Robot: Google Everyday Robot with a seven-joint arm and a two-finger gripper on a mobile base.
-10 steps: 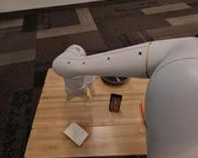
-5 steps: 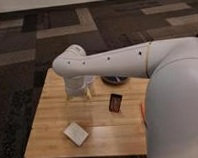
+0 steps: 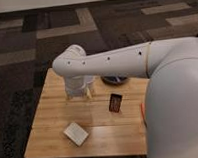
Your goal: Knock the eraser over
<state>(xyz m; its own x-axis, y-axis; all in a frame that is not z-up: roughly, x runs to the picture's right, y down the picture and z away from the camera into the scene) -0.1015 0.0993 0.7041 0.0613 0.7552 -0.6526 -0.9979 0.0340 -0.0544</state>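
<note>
The eraser [image 3: 115, 102] is a small dark block with a reddish-brown rim, standing on the wooden table [image 3: 54, 113] right of centre. My white arm reaches across the table from the right. The gripper [image 3: 78, 92] hangs below the arm's wrist at the table's back left, to the left of the eraser and apart from it. A clear white cup [image 3: 89, 85] sits right beside the gripper.
A flat white square pad [image 3: 76, 133] lies near the table's front left. A dark dish [image 3: 115, 80] sits at the back, partly under my arm. An orange stick [image 3: 142, 109] peeks out at the right edge. Dark patterned carpet surrounds the table.
</note>
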